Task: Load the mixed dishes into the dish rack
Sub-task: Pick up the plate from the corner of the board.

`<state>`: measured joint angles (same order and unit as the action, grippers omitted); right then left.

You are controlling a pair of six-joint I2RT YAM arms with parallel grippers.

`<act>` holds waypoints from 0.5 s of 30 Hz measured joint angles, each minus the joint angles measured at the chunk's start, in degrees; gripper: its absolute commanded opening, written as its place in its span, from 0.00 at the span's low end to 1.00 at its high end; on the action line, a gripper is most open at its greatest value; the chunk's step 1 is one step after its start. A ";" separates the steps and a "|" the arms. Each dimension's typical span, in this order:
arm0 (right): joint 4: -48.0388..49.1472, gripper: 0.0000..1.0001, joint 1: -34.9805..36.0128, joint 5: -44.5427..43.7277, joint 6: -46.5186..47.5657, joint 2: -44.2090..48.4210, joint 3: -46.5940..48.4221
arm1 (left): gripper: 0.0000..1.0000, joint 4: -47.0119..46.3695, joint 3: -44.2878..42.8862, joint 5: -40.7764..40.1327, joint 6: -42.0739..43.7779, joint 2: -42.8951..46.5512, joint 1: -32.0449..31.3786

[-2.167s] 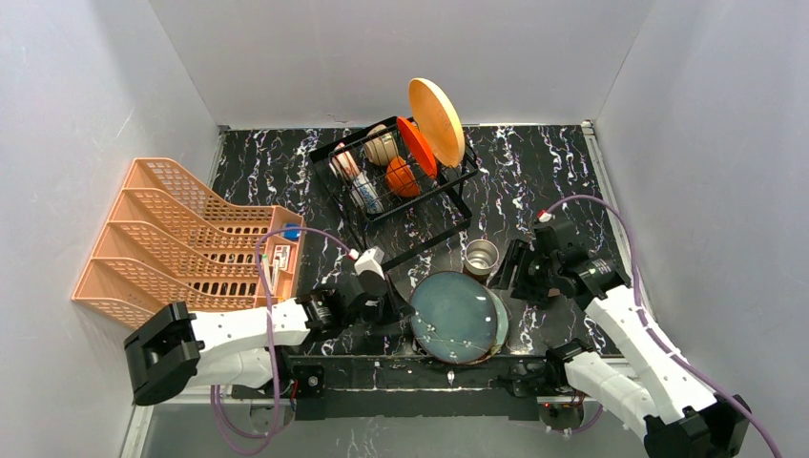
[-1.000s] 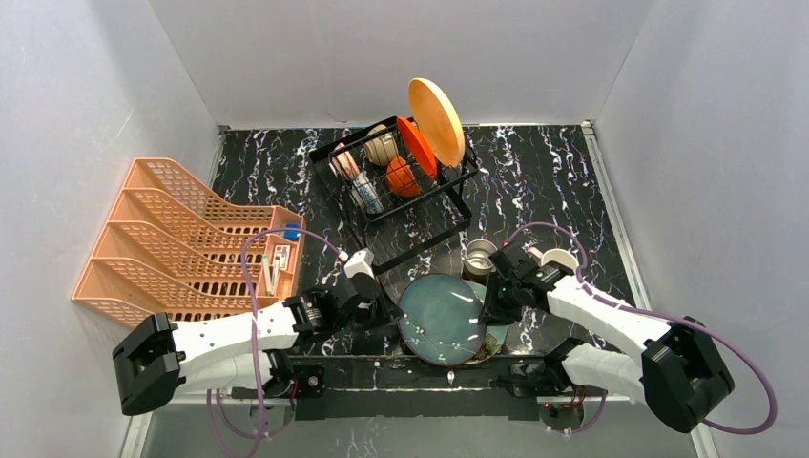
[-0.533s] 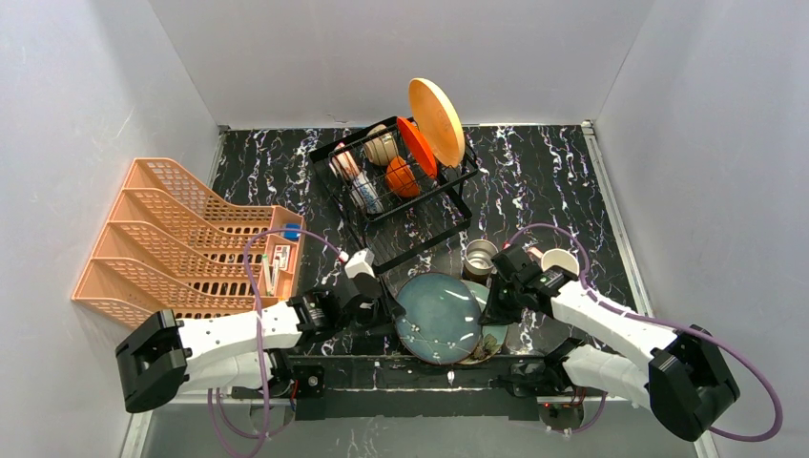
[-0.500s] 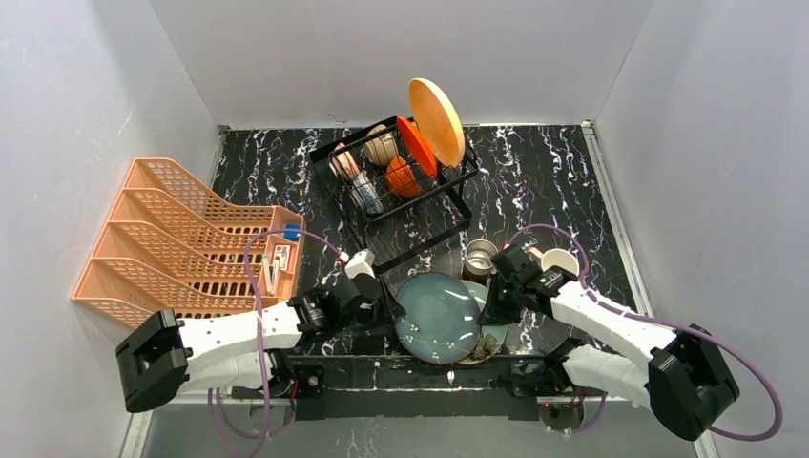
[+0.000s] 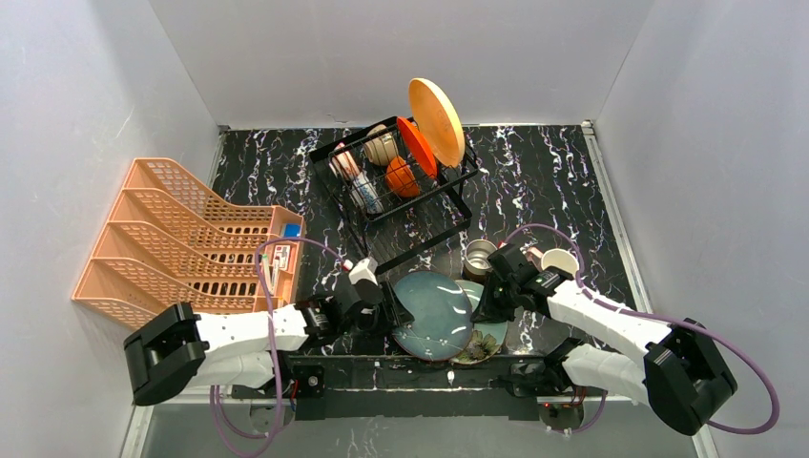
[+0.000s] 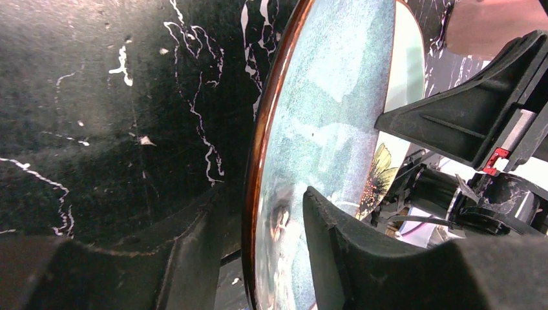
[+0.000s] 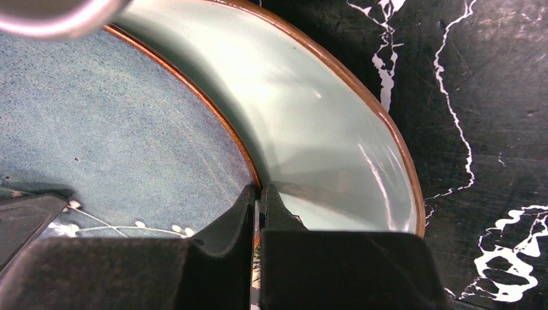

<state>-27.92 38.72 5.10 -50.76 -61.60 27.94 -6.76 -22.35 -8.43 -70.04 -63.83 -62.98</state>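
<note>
1 speckled grey-green plate (image 5: 434, 303), brown-rimmed: right fingers (image 7: 223, 226) clamped on its rim, left fingers (image 6: 194, 258) apart around it.

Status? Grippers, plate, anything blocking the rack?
Right gripper shut on grey-green plate, right rim; left gripper open astride left rim. Plate not yet in dish rack. Steel cup stands beside right gripper.

I read the top plate (image 6: 323, 116) as speckled, satin-glazed ceramic with a glossy brown rim. The paler plate (image 7: 323, 142) beneath shines glossier. The steel cup (image 5: 480, 256) is polished metal, the desk (image 5: 544, 172) smooth black marbling, and the left pincer (image 6: 262, 194) matt black plastic.
</note>
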 measured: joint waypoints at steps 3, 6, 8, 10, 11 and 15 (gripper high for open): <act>0.00 0.01 0.02 -0.02 -0.09 0.00 0.00 | 0.24 -2.58 0.24 1.11 -0.31 -1.92 0.00; -0.02 0.01 0.04 -0.07 -0.09 0.00 -0.04 | 0.11 -4.09 0.35 1.66 -0.46 -2.56 0.00; -0.28 0.01 0.04 -0.39 -0.07 0.00 -0.13 | 0.03 -5.92 0.50 1.88 -1.01 -2.10 0.22; -0.59 0.01 0.02 -0.87 -0.11 0.00 -0.15 | 0.00 -7.39 0.48 2.05 -0.68 -1.40 0.20; -0.59 0.01 0.02 -0.96 -0.07 0.00 -0.15 | 0.00 -7.32 0.57 1.97 -0.70 -1.36 0.13; -0.66 0.01 0.04 -1.09 -0.09 0.09 -0.15 | 0.00 -7.56 0.70 2.01 -0.87 -1.25 0.17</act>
<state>-28.58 38.76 4.01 -50.85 -61.52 27.79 -14.33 -21.65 -6.42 -70.91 -65.08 -62.81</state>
